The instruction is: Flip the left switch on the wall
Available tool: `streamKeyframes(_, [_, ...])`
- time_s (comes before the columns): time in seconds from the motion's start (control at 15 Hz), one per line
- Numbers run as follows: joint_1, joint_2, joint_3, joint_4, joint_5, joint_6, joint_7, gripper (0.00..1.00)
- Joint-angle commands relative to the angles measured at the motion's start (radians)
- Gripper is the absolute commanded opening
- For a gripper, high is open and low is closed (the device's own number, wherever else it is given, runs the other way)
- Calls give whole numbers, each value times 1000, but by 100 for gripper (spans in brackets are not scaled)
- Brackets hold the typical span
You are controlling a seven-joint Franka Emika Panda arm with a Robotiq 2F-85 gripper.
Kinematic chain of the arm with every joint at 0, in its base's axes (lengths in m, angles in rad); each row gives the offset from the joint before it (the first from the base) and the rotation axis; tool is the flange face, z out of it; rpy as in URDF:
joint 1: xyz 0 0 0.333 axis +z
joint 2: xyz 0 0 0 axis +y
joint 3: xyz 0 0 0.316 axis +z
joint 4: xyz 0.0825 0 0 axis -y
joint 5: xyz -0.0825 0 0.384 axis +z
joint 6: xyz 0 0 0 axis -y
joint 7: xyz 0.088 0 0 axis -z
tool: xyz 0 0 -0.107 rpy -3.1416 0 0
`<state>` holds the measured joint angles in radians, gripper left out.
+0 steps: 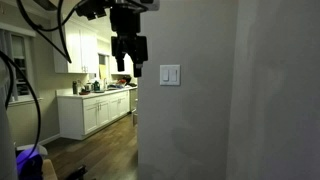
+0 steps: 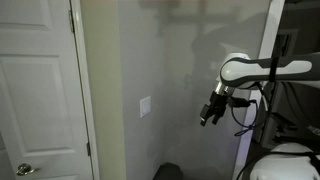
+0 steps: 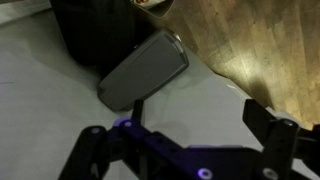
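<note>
I have the wall (image 1: 235,100) filling the right half of an exterior view, plain and grey-beige, with its vertical corner edge running down just left of centre. The two-rocker plate (image 1: 171,75) sits on it a little above mid-height, close to that corner, and the left switch (image 1: 167,75) is the paddle nearer the corner. In the same view my jaws hang in the upper centre of the frame, dark against the lit kitchen behind, to the left of the plate and slightly higher than it. They are not touching the switch. Behind them, in the left of the frame, I can see white cabinets (image 1: 95,112) with some clutter on the counter. In an exterior view from along the wall (image 2: 180,60), the plate (image 2: 146,107) shows edge-on at mid-frame, too slanted for me to tell its two paddles apart. The arm (image 2: 255,68) reaches in from the right edge, and the jaws at its end point down toward the floor with a clear stretch of bare wall between them and the plate. A white door (image 2: 40,90) stands in the left of that frame. The wrist view looks elsewhere: a wooden floor (image 3: 265,50) at upper right, a grey oblong thing (image 3: 145,70) at centre, and something dark (image 3: 95,35) above it. The fingers (image 3: 285,135) show at the bottom corners, spread wide with nothing between them, so the jaws are open.
</note>
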<state>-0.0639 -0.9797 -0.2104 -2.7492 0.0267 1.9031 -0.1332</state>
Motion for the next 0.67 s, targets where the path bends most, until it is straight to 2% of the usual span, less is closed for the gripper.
streamKeyframes(0.0, [-12, 3, 10, 2, 10, -3, -9, 100])
streamKeyframes(0.53, [-12, 3, 10, 2, 10, -3, -9, 100])
streamKeyframes(0.6, [-8, 30, 7, 11, 5, 18, -18, 75])
